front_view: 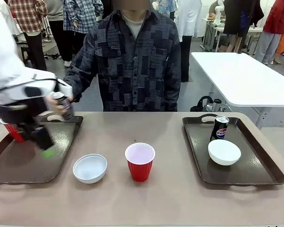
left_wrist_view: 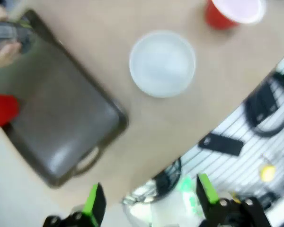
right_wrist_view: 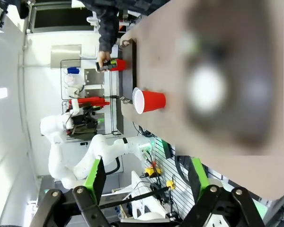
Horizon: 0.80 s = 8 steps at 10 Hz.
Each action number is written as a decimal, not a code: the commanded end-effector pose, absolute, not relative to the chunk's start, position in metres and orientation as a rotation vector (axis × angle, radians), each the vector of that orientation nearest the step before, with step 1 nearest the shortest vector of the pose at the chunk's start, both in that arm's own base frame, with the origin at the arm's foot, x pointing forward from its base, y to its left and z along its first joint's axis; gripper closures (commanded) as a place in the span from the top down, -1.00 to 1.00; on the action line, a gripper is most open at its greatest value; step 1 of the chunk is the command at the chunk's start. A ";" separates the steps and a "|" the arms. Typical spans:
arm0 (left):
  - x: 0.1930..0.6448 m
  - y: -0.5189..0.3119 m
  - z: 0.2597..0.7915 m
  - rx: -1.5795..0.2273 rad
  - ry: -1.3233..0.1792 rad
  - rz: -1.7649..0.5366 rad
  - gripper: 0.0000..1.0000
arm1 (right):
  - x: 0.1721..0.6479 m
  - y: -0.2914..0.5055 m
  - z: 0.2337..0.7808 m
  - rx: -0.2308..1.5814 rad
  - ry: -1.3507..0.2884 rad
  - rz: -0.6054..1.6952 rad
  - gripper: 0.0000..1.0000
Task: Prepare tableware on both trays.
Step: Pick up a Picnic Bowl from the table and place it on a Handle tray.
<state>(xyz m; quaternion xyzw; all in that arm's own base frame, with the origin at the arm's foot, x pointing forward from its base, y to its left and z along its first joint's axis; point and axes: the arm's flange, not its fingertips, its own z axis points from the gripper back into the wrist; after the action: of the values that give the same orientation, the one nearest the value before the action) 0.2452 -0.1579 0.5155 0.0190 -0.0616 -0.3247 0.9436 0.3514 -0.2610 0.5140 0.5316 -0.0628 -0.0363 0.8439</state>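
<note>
Closest to my left wrist camera, the left gripper (left_wrist_view: 149, 201) has its green fingers spread wide with nothing between them. In the front view that arm leans in low from the left, blurred, with the claw over the left tray (left_wrist_view: 61, 123). Past the tray's rim a white bowl (left_wrist_view: 162, 63) sits mouth-up on the bare table, and farther on stands an upright red cup (left_wrist_view: 232, 12). A second red cup (front_view: 12, 132) stands at the tray's back-left corner. The person's hand (front_view: 54, 101) holds a dark can (front_view: 64, 106) roughly upright at the tray's far rim. The right gripper (right_wrist_view: 146, 182) is likewise spread and empty. The front view shows the right tray (front_view: 255, 165) carrying an upright Pepsi can (front_view: 220, 127) and another bowl (front_view: 224, 152), which my right wrist view blurs.
</note>
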 end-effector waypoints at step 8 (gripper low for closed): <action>0.257 -0.133 0.488 0.022 -0.126 -0.569 1.00 | 0.349 -0.261 0.515 1.114 -0.131 -0.088 0.82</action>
<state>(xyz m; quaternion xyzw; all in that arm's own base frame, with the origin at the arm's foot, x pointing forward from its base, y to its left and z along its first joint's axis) 0.2545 -0.1374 0.5151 0.0143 -0.0546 -0.3035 0.9511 0.3508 -0.2616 0.5142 0.5311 -0.0634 -0.0372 0.8441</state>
